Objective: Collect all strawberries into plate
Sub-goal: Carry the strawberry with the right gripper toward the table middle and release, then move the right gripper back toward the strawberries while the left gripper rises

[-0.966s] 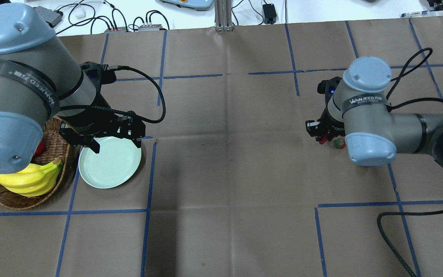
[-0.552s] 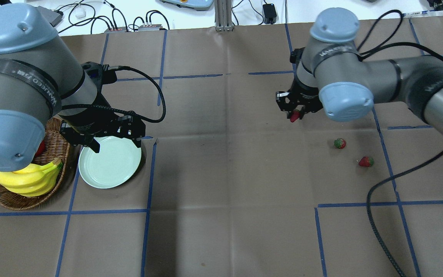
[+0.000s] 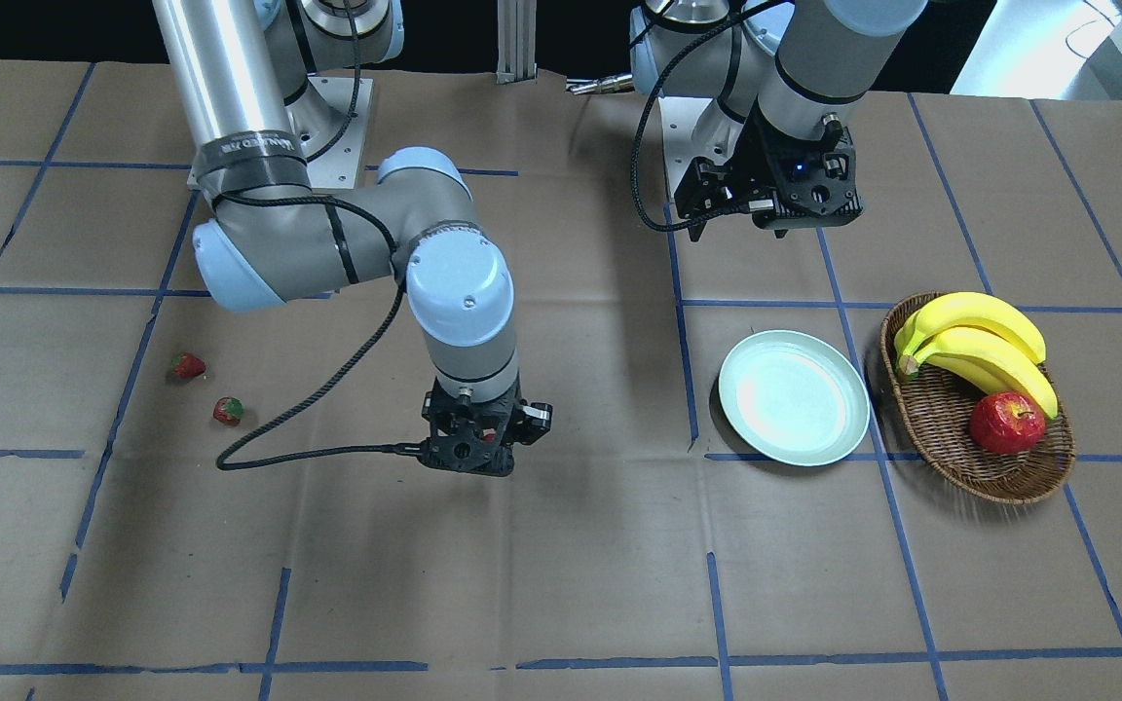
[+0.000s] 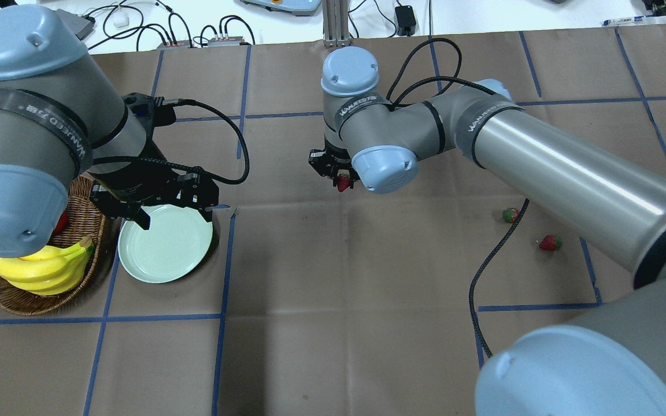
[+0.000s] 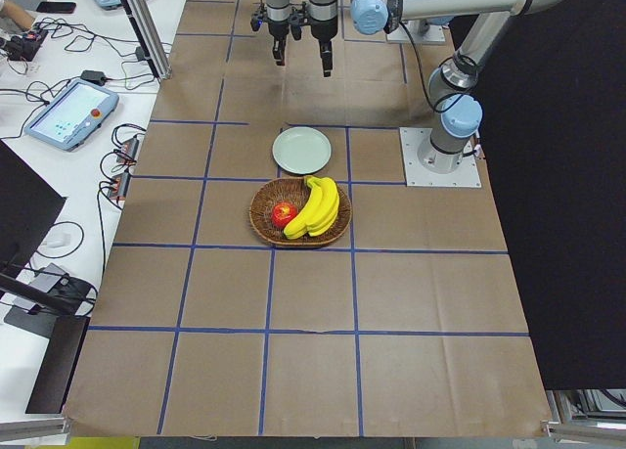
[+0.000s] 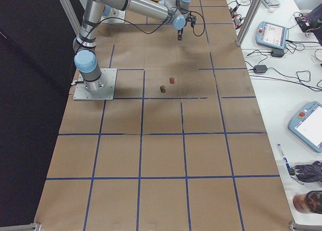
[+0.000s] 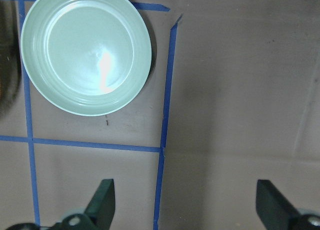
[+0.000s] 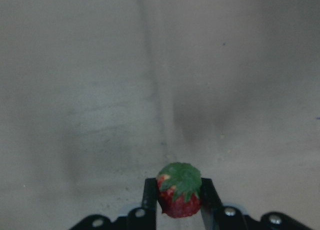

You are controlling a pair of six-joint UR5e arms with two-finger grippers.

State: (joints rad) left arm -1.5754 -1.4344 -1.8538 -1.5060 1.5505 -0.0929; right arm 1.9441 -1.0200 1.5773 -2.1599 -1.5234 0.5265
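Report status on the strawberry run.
Right gripper shut on one strawberry. Left gripper open, empty, near plate. Two loose strawberries on table. Plate empty, unobstructed.

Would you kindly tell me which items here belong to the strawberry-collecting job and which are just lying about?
Belonging to the job: held strawberry in the right gripper; two loose strawberries; plate.
Lying about: basket; bananas; apple.
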